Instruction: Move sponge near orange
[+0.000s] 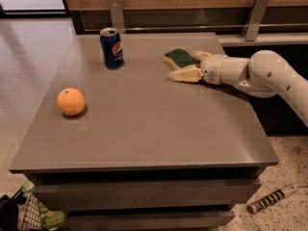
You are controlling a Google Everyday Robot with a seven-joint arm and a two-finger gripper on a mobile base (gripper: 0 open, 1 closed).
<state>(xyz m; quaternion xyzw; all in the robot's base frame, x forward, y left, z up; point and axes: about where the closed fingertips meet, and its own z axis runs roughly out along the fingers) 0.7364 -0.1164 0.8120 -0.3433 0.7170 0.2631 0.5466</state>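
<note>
The sponge (179,57), dark green on top with a pale yellow edge, lies flat on the grey table (144,129) at the back, right of centre. My cream gripper (185,65) reaches in from the right, low over the table, right at the sponge's right side. Its fingers are spread: the near finger (184,74) lies just in front of the sponge and the far one (200,55) sits at the sponge's right end. The orange (70,101) rests on the table's left side, far from the sponge.
A blue Pepsi can (111,48) stands upright at the back, left of the sponge. A wooden wall with metal brackets (255,16) runs behind the table. A dark handled tool (272,199) lies on the floor at the lower right, and a wire basket (26,215) at the lower left.
</note>
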